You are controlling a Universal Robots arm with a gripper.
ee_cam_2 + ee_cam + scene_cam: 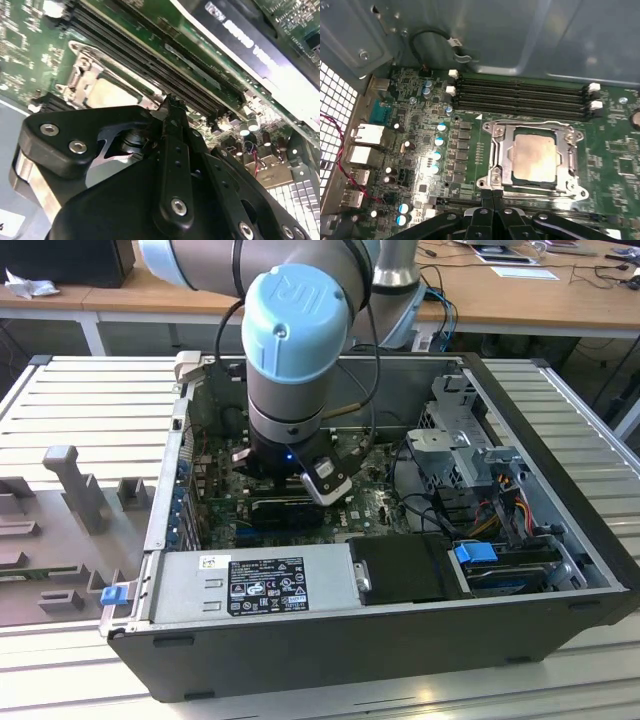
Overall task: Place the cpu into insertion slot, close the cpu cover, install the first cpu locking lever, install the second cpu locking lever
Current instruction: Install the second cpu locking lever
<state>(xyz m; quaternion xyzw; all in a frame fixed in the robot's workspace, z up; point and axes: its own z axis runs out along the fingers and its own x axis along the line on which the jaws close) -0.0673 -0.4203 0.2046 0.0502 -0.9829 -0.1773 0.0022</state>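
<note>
My gripper point(492, 197) pressed together, empty, tips just below socket at lower centre of first wrist view, likely poised for lever work. Cpu point(534, 157) already seated in slot point(507, 172), centre-right of frame. Cover point(572, 162) down over chip edges, framing it. Memory slots point(520, 97) above.

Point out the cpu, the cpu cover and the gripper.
cpu point(534, 157), first wrist view, middle of its metal top.
cpu cover point(501, 152), first wrist view, one side bar of the frame.
gripper point(492, 196), first wrist view, the meeting fingertips.
</note>
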